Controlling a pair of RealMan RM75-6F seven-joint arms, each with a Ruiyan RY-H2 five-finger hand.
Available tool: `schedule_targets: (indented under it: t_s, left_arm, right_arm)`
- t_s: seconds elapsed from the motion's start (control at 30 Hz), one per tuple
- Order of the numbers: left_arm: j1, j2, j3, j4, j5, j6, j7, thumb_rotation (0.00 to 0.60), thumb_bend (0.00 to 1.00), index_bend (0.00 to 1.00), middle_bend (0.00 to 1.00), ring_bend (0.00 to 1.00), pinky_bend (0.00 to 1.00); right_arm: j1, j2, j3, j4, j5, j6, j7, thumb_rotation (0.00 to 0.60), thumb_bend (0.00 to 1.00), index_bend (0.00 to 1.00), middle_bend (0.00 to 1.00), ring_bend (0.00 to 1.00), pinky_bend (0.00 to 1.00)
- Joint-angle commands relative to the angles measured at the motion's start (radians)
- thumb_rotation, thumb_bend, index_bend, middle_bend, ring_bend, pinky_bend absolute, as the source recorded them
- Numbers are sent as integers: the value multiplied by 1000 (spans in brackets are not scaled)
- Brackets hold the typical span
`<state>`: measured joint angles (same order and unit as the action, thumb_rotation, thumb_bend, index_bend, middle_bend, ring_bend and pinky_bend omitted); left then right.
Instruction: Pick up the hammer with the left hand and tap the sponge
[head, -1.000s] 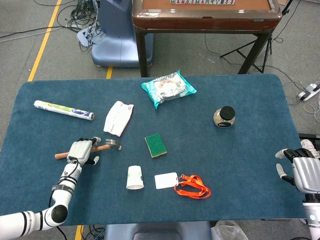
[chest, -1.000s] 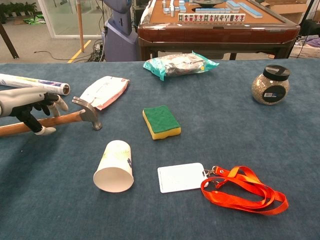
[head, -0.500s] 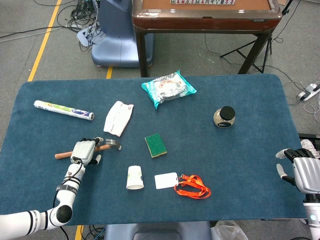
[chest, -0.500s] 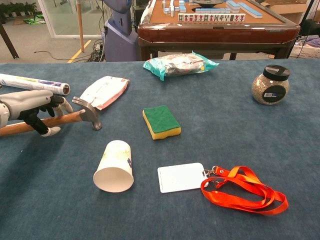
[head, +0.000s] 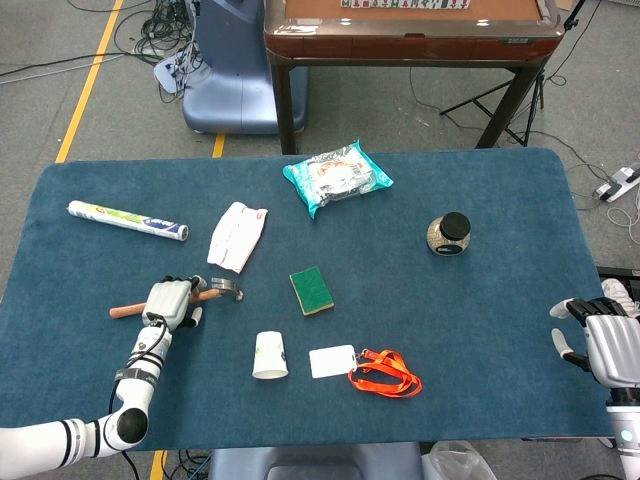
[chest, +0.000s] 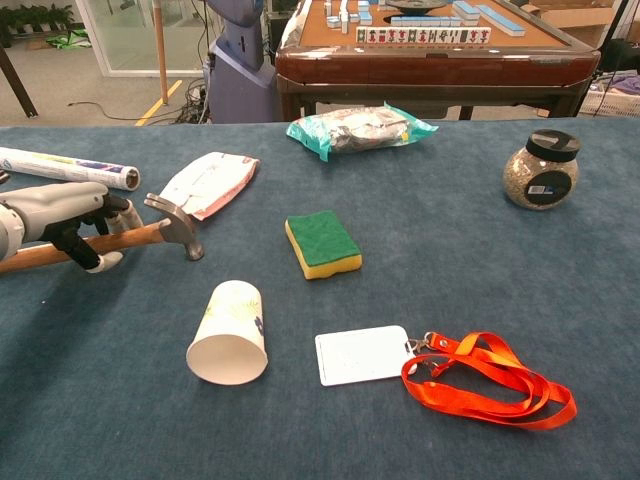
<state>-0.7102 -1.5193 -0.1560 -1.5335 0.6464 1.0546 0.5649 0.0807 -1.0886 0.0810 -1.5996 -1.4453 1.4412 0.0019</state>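
Observation:
The hammer (head: 226, 291) (chest: 176, 226) lies on the blue table at the left, wooden handle pointing left, metal head toward the sponge. My left hand (head: 168, 300) (chest: 58, 214) sits over the middle of the handle, fingers curled across the top and thumb on the near side. The green and yellow sponge (head: 312, 289) (chest: 322, 243) lies flat to the right of the hammer head, apart from it. My right hand (head: 600, 345) hangs at the table's right edge, fingers apart, holding nothing; only the head view shows it.
A tipped paper cup (head: 270, 355) (chest: 230, 333) lies near the front, just below the hammer head. Beside it are a white card with an orange lanyard (head: 385, 370) (chest: 490, 385). A white packet (head: 238, 235), a foil roll (head: 127, 220), a teal pack (head: 337, 175) and a jar (head: 449, 234) lie farther back.
My left hand has slid a little right along the hammer handle toward the head and its fingers have curled closer around it. The hammer stays on the table; the right hand has not moved.

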Motion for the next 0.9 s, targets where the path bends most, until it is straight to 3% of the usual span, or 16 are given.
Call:
schedule_targets:
  t_s: [0.03, 0.9]
  left_arm:
    - [-2, -3, 0, 5, -3, -1, 2, 600, 423, 305, 375, 282, 154]
    - [-6, -21, -2, 24, -9, 6, 15, 600, 481, 405, 490, 369, 173]
  right_arm:
    - [0, 1, 0, 0, 1, -1, 1, 600, 368, 457, 450, 393, 288]
    - [4, 9, -7, -2, -5, -12, 14, 600, 368, 457, 450, 393, 288]
